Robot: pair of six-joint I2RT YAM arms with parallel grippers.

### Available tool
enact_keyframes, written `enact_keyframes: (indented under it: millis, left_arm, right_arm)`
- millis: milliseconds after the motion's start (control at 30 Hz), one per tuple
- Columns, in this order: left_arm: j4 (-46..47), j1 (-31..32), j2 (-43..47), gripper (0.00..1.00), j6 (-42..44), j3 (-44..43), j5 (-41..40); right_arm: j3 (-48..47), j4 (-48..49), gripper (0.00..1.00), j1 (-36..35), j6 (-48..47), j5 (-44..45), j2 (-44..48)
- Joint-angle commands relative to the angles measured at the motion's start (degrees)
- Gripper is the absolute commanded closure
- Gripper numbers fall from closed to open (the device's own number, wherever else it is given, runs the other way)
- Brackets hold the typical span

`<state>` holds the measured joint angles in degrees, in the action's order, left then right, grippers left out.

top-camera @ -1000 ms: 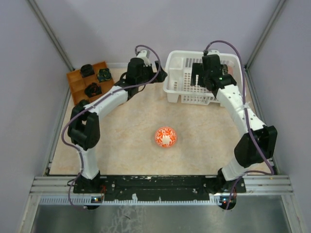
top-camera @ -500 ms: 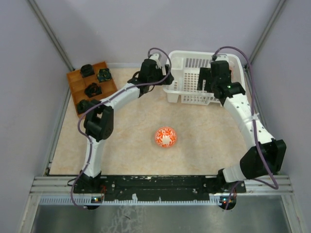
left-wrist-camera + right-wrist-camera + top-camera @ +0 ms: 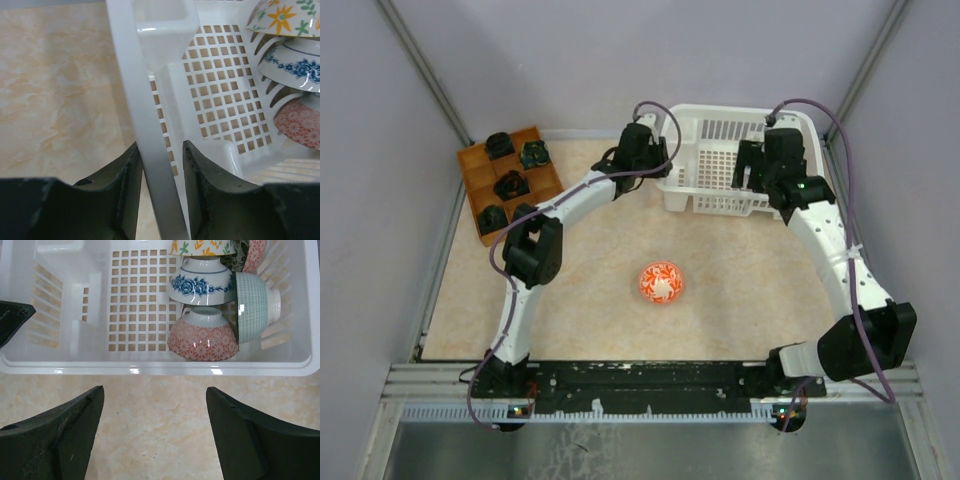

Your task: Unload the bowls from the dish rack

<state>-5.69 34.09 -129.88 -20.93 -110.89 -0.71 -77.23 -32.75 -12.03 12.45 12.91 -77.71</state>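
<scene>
The white dish rack (image 3: 720, 205) stands at the back right of the table. Several bowls stand on edge at its right end: a pink-patterned one (image 3: 202, 340), a blue-flowered one (image 3: 202, 286), a pale green one (image 3: 255, 300) and an orange-flowered one (image 3: 285, 17). An orange-red bowl (image 3: 661, 282) sits upright mid-table. My left gripper (image 3: 160, 150) straddles the rack's left rim (image 3: 130, 75), its fingers closing on it. My right gripper (image 3: 155, 395) hangs open over the table just in front of the rack's near wall (image 3: 150, 369), holding nothing.
An orange-brown compartment tray (image 3: 470, 165) with small dark items sits at the back left. Grey walls close in the table on three sides. Marbled beige tabletop (image 3: 580, 290) surrounds the orange-red bowl.
My left arm swung right to the rack's left rim and its jaws began closing around it. My right arm drifted a little to the right, still open.
</scene>
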Motion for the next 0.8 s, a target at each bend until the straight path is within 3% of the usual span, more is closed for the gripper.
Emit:
enact_keyframes:
  millis: [0, 167, 467, 767]
  left_arm:
    - [-1.11, 0.91, -0.61, 0.64, 0.53, -2.14, -1.98]
    - [-2.18, 1.07, 0.79, 0.99, 0.60, -1.00, -4.49]
    - [-2.44, 0.77, 8.17, 1.00, 1.08, 7.45, -12.20]
    - [2.06, -3.12, 21.82, 1.00, -1.31, 26.20, -16.95]
  right_arm:
    - [0.62, 1.30, 0.17, 0.80, -0.74, -0.91, 2.52]
    - [1.28, 1.29, 0.17, 0.90, -0.67, -0.97, 2.76]
    - [2.89, 2.02, 0.17, 1.56, -0.24, -0.87, 1.81]
    - [2.35, 0.77, 0.17, 1.67, -1.10, 0.52, 0.04]
